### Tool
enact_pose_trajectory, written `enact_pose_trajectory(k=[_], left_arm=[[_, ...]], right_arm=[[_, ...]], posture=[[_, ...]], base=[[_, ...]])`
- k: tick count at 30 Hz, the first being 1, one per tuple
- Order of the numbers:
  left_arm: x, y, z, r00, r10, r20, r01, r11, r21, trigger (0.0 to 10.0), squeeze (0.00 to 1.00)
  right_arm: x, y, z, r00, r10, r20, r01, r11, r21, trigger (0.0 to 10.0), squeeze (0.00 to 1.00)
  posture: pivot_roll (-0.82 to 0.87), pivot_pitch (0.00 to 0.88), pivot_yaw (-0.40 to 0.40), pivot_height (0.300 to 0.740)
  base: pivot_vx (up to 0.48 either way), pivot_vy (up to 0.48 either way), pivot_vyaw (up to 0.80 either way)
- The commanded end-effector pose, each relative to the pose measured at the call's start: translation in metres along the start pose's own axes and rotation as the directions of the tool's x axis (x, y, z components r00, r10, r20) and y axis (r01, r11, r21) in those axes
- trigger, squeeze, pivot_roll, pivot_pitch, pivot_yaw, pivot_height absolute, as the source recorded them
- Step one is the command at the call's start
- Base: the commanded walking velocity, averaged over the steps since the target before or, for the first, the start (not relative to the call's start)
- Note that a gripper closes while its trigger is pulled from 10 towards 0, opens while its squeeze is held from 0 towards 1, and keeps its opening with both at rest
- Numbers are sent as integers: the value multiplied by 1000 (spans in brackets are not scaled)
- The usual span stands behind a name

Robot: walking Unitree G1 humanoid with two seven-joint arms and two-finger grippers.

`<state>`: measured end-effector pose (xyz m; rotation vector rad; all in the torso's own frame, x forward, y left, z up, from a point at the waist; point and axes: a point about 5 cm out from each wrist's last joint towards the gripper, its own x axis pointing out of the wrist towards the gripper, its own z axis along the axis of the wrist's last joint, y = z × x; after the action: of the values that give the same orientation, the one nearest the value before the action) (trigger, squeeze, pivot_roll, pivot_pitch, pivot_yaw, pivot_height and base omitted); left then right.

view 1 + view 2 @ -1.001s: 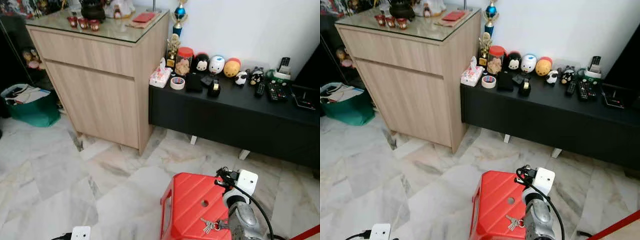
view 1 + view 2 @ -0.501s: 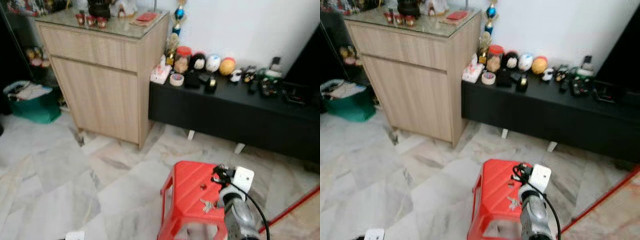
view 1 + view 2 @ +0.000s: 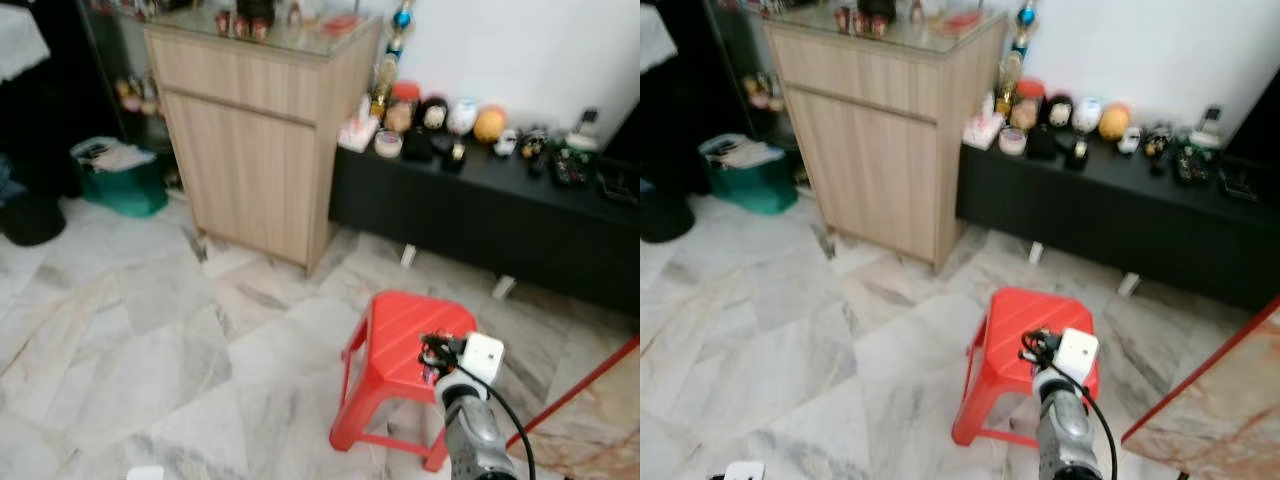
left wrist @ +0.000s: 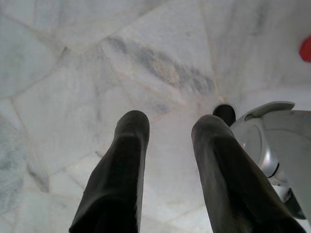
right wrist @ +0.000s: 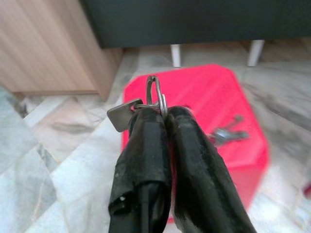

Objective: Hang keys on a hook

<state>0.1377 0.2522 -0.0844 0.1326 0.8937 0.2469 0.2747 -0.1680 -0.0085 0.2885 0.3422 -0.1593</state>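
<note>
One keys (image 5: 156,99) bunch, now lifted off stool (image 3: 405,330)

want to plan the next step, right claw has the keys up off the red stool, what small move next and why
Probably turn to look for the hook: the right claw grips the keys above the red stool, and I can make out no hook near the wooden cabinet.

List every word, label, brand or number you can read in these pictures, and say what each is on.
No text can be read.
The small objects along the long black low cabinet, among them the red-lidded jar and the remote controls, are too small and blurred.
The flat metal tag on the silver key ring, pinched in the right pincer, looks blank.
</note>
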Motion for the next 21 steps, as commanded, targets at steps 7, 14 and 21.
enact_pose_trajectory(k=[7,14,21], left_arm=[[-2,-5,-8,999,-19,-29,18,1000,-13,10000,0],[-2,-7,-7,999,-25,-22,24,1000,-10,10000,0],[-2,-10,-5,1000,-30,-10,30,1000,-4,10000,0]], right_arm=[[0,-9,4,999,-34,13,34,999,-6,10000,0],[1,-11,4,999,-43,12,43,999,-3,10000,0],[1,-10,4,999,-39,-1,39,999,-8,10000,0]], posture=[[77,0,-93,740],[77,0,-98,740],[78,0,-98,740]], base=[[0,0,0],[0,0,0],[0,0,-229]])
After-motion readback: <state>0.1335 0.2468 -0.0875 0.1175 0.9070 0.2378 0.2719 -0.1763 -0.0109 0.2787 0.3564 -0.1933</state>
